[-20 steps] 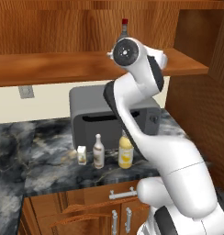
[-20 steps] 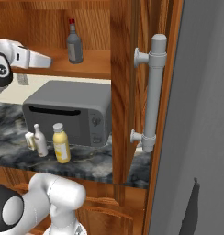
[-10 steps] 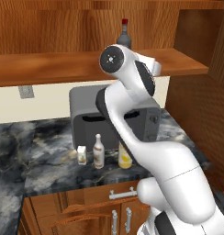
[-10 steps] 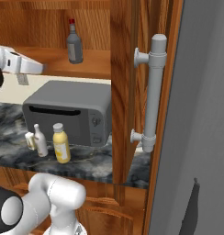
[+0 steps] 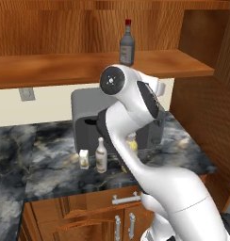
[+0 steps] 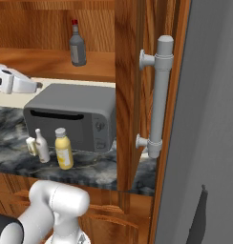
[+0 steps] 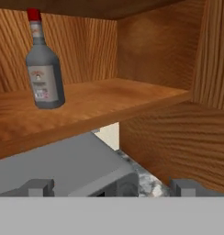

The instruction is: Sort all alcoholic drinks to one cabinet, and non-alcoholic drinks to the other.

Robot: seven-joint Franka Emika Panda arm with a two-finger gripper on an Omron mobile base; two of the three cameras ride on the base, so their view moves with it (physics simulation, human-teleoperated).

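dark grey bottle (image 7: 44, 69) | upright on shelf (image 7: 95, 103), above-left of gripper (image 7: 111, 186) | gripper released, empty

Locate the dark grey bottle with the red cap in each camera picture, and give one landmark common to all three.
Left base view: dark grey bottle stands upright on the long reddish-brown shelf, top centre, above the arm.
Right base view: upper left of centre, on the same shelf, left of the wooden upright.
Hand view: upper left, upright on the shelf.
Shared landmark: the grey microwave below the shelf.
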